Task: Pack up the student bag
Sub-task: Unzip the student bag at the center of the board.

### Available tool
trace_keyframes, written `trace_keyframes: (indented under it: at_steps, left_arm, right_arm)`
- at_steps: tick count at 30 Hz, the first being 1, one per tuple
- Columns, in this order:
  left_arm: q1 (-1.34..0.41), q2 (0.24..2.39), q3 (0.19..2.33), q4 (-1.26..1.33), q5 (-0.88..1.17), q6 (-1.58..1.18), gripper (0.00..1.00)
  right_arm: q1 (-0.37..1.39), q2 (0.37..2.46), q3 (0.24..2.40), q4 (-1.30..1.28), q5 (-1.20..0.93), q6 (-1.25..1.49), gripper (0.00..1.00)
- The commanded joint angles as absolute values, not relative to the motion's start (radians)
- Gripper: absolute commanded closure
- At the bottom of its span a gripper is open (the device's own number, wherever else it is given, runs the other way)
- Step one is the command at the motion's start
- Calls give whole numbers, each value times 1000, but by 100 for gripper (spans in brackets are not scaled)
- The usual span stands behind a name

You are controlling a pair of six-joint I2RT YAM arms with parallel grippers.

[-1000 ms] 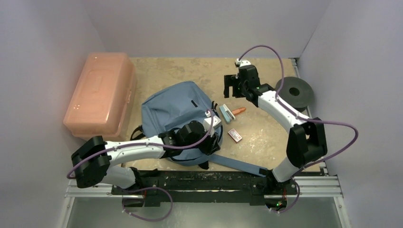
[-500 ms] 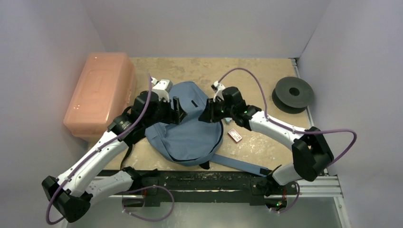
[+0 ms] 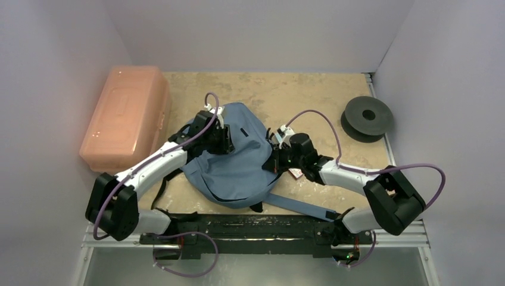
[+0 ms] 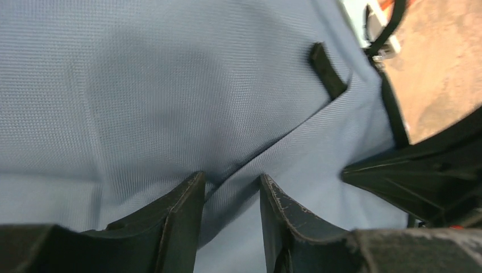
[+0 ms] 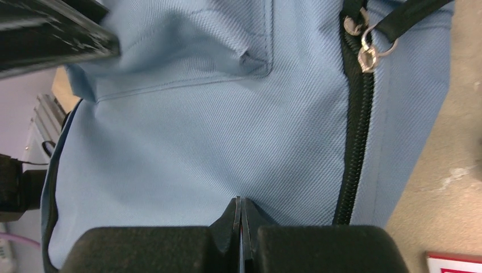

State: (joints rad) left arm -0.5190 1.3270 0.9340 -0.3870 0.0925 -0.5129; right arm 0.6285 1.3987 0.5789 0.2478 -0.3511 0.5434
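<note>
The student bag (image 3: 238,167) lies flat mid-table, blue-grey, with a black zipper (image 5: 355,131) down its right side. My left gripper (image 3: 223,140) rests on its upper left. In the left wrist view its fingers (image 4: 190,199) stand apart, pressed into the cloth, and a raised fold of bag fabric (image 4: 230,187) runs between them. My right gripper (image 3: 275,162) is at the bag's right edge. Its fingertips (image 5: 239,206) are squeezed together on a small pucker of the blue fabric (image 5: 187,142), just left of the zipper.
A salmon-pink hard box (image 3: 125,119) stands at the left, close to my left arm. A black spool (image 3: 368,117) sits at the back right. A small red-and-white box (image 3: 296,173) lies on the table by my right wrist. The bag's strap (image 3: 298,205) trails toward the arm bases.
My right gripper came down from the back of the table to the bag's right edge and closed. My left gripper swung from the bag's lower right to its upper left and narrowed.
</note>
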Motion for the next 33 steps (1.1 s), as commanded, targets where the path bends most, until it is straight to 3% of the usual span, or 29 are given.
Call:
trace_keyframes:
  at_steps: [1,3,5,7,8,16,22,27,33]
  left_arm:
    - [-514,1342,862,-348,123,-494,61]
    - [-514,1293,865,-347,149,-480,60]
    - [-513,1247,889,-336,180,-475,55]
    - [-514,1225,943,-347,188,-497,52]
    - [-513,1228,979,-364,174,-514,51]
    - [-515,1401,1208,-452,85,-691,51]
    - [-517,1561,1340,-502,84,-716,53]
    - [-537,1615,1365,-497,85,-696,53]
    - [-560,1652,1370,-507,62,-686,61]
  right_arm:
    - [627,1346,612,206,-254,448,99]
    - [627,1322,663,160,-278,449,95]
    - [626,1312,710,156,-291,499,79]
    - [610,1331,774,153,-275,576,55]
    - [602,1350,804,153,-279,605,50]
    - [561,1495,926,176,-268,696,35]
    - [560,1578,951,217,-320,652,41]
    - [559,1603,929,276,-397,626,57]
    - [559,1622,915,331,-446,641,64]
